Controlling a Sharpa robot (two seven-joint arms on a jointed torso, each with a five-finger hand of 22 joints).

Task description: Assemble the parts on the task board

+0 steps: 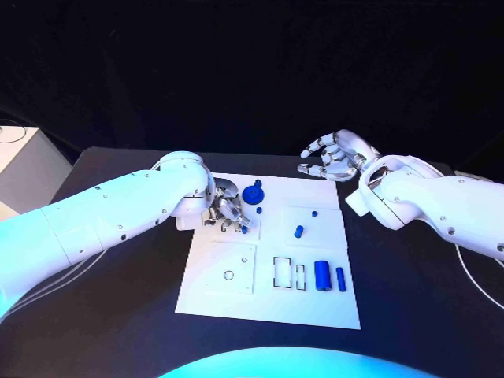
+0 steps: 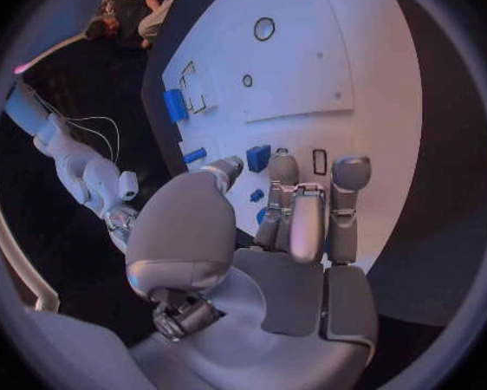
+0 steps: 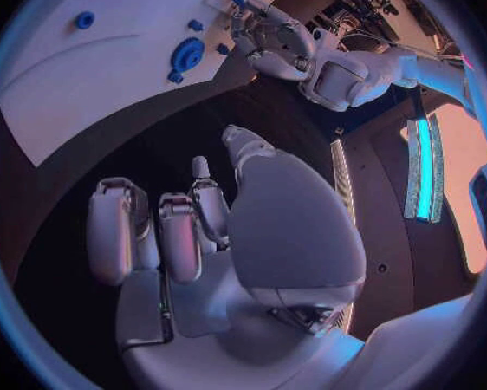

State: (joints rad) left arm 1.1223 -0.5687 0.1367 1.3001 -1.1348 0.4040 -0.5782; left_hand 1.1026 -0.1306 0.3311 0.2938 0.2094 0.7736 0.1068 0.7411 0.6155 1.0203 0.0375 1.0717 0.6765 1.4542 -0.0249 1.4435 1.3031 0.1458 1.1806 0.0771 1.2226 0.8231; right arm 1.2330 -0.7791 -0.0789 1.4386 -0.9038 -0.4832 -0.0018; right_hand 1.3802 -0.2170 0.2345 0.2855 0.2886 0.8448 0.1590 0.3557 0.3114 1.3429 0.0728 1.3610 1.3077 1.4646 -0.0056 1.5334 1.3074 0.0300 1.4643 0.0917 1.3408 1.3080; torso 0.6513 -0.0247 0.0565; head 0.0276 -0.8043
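The white task board (image 1: 269, 303) lies in the middle of the black table. My left hand (image 1: 227, 211) is low over its far left part, beside a blue gear (image 1: 253, 193). In the left wrist view the thumb and a finger (image 2: 282, 169) are parted, with a small blue block (image 2: 257, 157) in view between them. A short blue peg (image 1: 298, 231) lies near the board's middle, and two blue cylinders (image 1: 321, 276) stand side by side nearer me. My right hand (image 1: 334, 157) hovers beyond the board's far right corner, fingers apart, holding nothing. The right wrist view shows the gear (image 3: 186, 55) and my left hand (image 3: 274, 39).
Empty rectangular slots (image 1: 283, 272) and a ring-shaped hole (image 1: 228, 276) mark the board's near half. A pale cabinet (image 1: 8, 169) stands off the table's far left corner. A thin cable (image 1: 479, 276) trails under my right arm.
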